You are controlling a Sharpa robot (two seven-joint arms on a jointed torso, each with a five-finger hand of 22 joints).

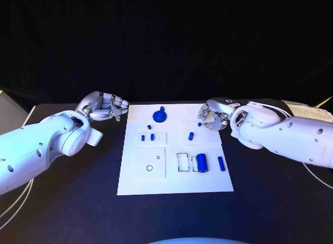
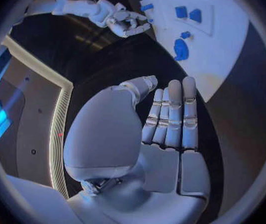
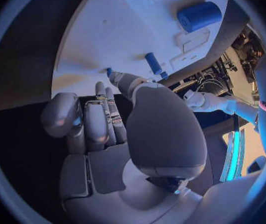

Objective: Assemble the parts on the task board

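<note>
The left robot hand [image 1: 106,107] hovers over the black bench [image 1: 71,203] just off the far left corner of the white task board [image 1: 174,150]; its fingers are curled inward and it grasps nothing. In the left wrist view that robot hand [image 2: 164,129] shows its fingers lying side by side and its palm bare, with the task board [image 2: 232,50] ahead of the fingertips.

On the board, a round blue part with a knob [image 1: 160,115] lies near the far edge, between the two robot hands and closer to the left one. Nearer the robot, small blue parts [image 1: 147,136] sit in and beside a square recess. A blue peg [image 1: 191,135] stands near the board's middle, just short of the right robot hand. A larger blue cylinder [image 1: 202,162] lies in a rectangular recess at the near right, with a slim blue rod [image 1: 221,163] just beside it at the board's edge.

The right robot hand [image 1: 214,114] hangs over the board's far right corner with its fingers bent down. A small blue piece [image 1: 199,124] shows at its fingertips; whether it is pinched or merely touched cannot be told. In the right wrist view the fingers [image 3: 102,114] reach onto the board [image 3: 114,30], a fingertip meeting the blue piece [image 3: 109,72], with the peg [image 3: 153,63] and cylinder [image 3: 199,16] beyond.
</note>
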